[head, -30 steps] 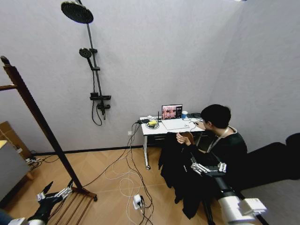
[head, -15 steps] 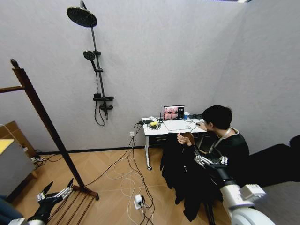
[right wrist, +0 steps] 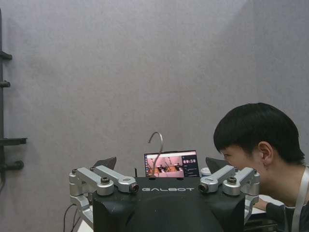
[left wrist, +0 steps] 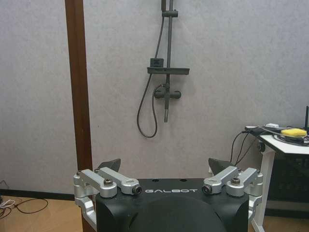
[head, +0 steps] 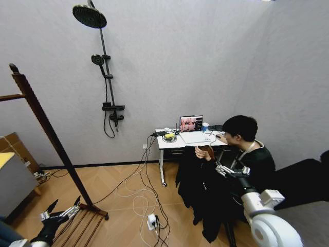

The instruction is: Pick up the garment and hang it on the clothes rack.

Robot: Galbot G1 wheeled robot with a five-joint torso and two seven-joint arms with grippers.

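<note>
Clothes rack (head: 43, 128): stands at far left, slanted post on the wooden floor.
Left hand (head: 59, 211): low beside the rack's base, fingers spread wide, holding nothing.
Garment (head: 198, 193): black, hanging beside the white desk (head: 167, 143), a person's hand at its hanger.
Right hand (head: 224, 169): just short of the garment and its hanger, fingers spread wide.

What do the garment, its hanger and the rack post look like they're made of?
The garment: dark matte cloth, hanging in soft folds. Its hanger: probably brown wood with a thin metal hook. The rack post: reddish-brown wood with a smooth finish.
</note>
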